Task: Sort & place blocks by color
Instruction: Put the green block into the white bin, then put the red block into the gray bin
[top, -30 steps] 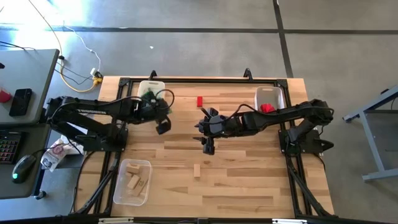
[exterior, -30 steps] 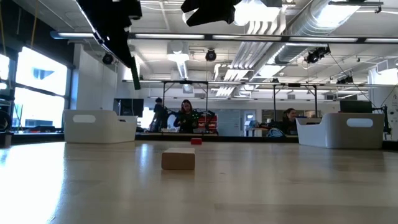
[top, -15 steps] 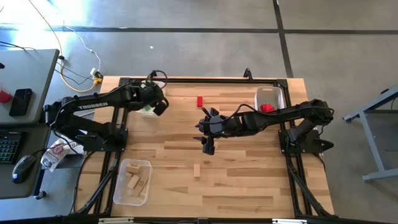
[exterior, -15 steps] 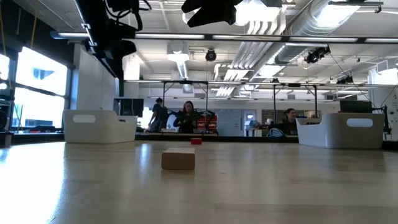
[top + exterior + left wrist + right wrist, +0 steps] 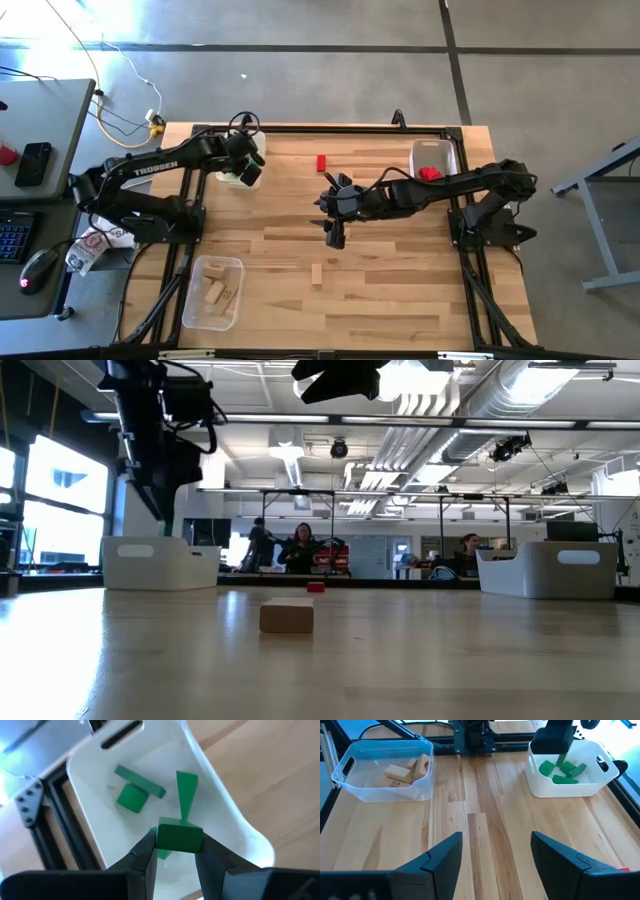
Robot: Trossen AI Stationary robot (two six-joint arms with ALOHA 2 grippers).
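The left gripper (image 5: 172, 851) hangs directly above the white bin (image 5: 226, 822), its two fingers pinching a green block (image 5: 179, 838) by opposite faces; the block is held clear of the bin floor, presumably so that parting the fingers lets it fall among the green pieces already inside. Those pieces lie loose on the floor of the white bin, which fixes this container as the green destination. The right gripper (image 5: 334, 226) waits over the table's middle, well to the side of the white bin, with its jaws spread and nothing between them. A red block (image 5: 321, 162) rests on the bare wood between the white bin and the red-block bin (image 5: 447, 153). A natural wood block (image 5: 286, 614) lies nearer the front edge, with the clear bin (image 5: 193, 297) of wood-coloured pieces on the same side as the white bin. Both loose blocks are judged as yet unsorted
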